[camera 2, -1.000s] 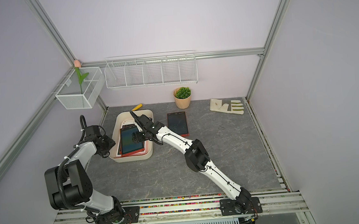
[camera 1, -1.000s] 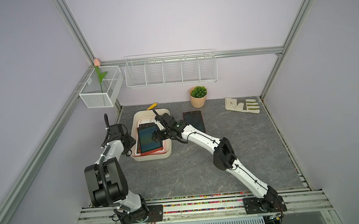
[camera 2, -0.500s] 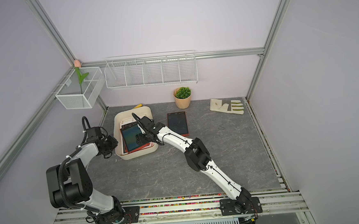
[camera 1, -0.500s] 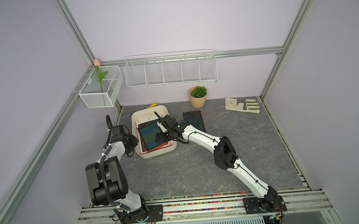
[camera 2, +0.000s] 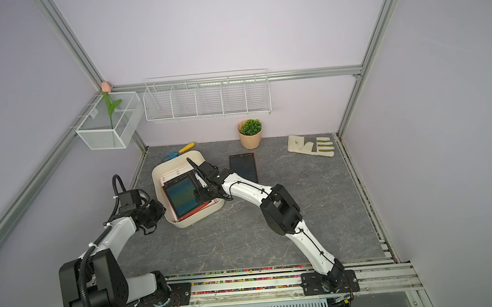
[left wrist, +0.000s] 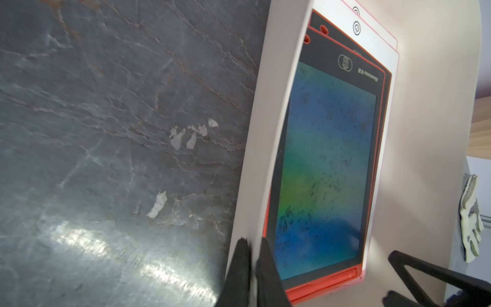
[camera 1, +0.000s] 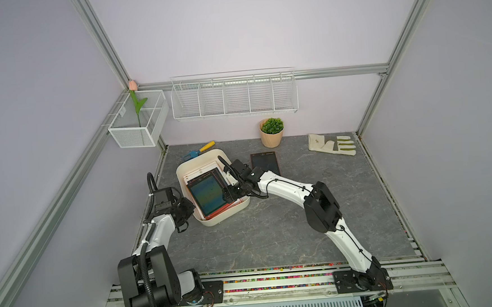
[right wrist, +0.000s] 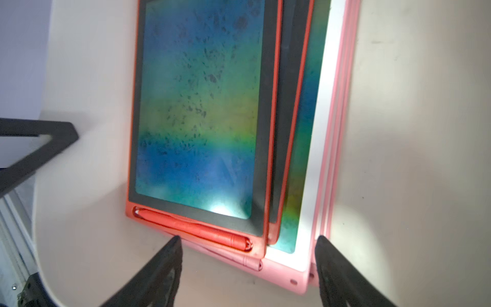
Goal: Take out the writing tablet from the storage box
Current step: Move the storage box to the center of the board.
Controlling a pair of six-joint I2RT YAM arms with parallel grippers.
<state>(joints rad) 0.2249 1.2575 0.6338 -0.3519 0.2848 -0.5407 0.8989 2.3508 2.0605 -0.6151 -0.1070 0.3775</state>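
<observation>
Left jaws newly clamped — storage box (camera 1: pixel 217 218) rim

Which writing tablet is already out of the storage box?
The dark red-edged tablet lying flat on the grey tabletop, beside the cream storage box. The other tablets are stacked inside that box.

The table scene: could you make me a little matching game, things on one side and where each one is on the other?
Things:
1. top writing tablet
2. work glove
3. tulip
4. left gripper

Places:
A. in the wire-mesh basket
B. clamped on the wall of the storage box
C. inside the storage box
D. far corner of the table

Pairs: 1-C, 2-D, 3-A, 4-B
</observation>
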